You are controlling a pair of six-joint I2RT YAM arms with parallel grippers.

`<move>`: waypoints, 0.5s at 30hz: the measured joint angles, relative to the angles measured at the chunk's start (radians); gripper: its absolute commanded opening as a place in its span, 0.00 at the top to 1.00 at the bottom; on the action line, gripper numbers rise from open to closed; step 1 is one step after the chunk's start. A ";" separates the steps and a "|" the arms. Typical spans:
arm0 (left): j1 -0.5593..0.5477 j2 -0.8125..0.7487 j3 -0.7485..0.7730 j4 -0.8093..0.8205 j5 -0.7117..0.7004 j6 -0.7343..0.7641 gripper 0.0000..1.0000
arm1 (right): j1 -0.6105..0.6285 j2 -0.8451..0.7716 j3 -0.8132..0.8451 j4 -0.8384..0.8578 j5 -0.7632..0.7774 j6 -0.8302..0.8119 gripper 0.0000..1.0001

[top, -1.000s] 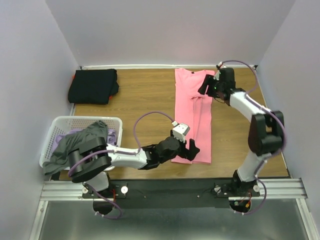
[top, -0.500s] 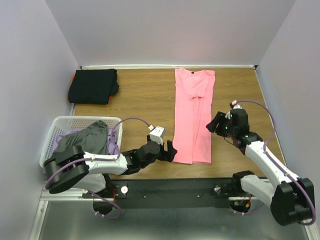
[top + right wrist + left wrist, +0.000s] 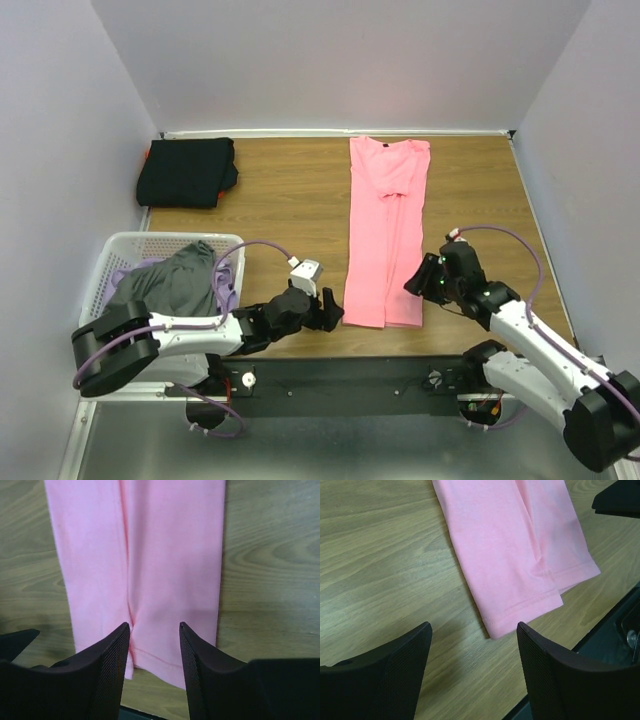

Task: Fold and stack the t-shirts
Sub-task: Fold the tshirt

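Note:
The pink t-shirt (image 3: 385,230) lies folded into a long narrow strip down the table, collar at the far end, hem near the front edge. My left gripper (image 3: 330,308) is open just left of the hem's near-left corner (image 3: 495,630), above bare wood. My right gripper (image 3: 418,280) is open over the hem's near-right part (image 3: 165,650), the cloth between its fingers. A black t-shirt (image 3: 187,171) lies folded at the far left. A grey t-shirt (image 3: 165,285) and a lavender one (image 3: 225,275) sit in the basket.
The white lattice basket (image 3: 120,250) stands at the near left. The table's front edge and a black rail (image 3: 380,375) run just below the pink hem. Lavender walls close the left, far and right sides.
The right arm swung from the pink shirt's collar end back to its hem. The left gripper drew back left, off the hem's corner. The pink shirt lies as before.

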 measured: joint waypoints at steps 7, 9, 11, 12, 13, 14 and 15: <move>0.000 0.101 0.011 -0.003 0.064 0.014 0.30 | 0.134 0.103 -0.004 -0.056 0.126 0.101 0.49; 0.000 0.117 0.018 0.006 0.076 0.019 0.32 | 0.150 0.090 -0.012 -0.069 0.154 0.130 0.49; 0.000 0.127 0.021 0.013 0.083 0.023 0.32 | 0.157 0.066 -0.019 -0.081 0.178 0.158 0.49; 0.000 0.130 0.021 0.015 0.087 0.024 0.33 | 0.159 0.059 -0.020 -0.090 0.191 0.174 0.49; 0.000 0.132 0.022 0.019 0.088 0.027 0.33 | 0.162 0.057 -0.021 -0.096 0.200 0.183 0.49; 0.000 0.136 0.024 0.021 0.090 0.031 0.33 | 0.167 0.058 -0.021 -0.101 0.211 0.198 0.49; 0.000 0.139 0.026 0.021 0.090 0.032 0.33 | 0.171 0.060 -0.021 -0.105 0.216 0.203 0.49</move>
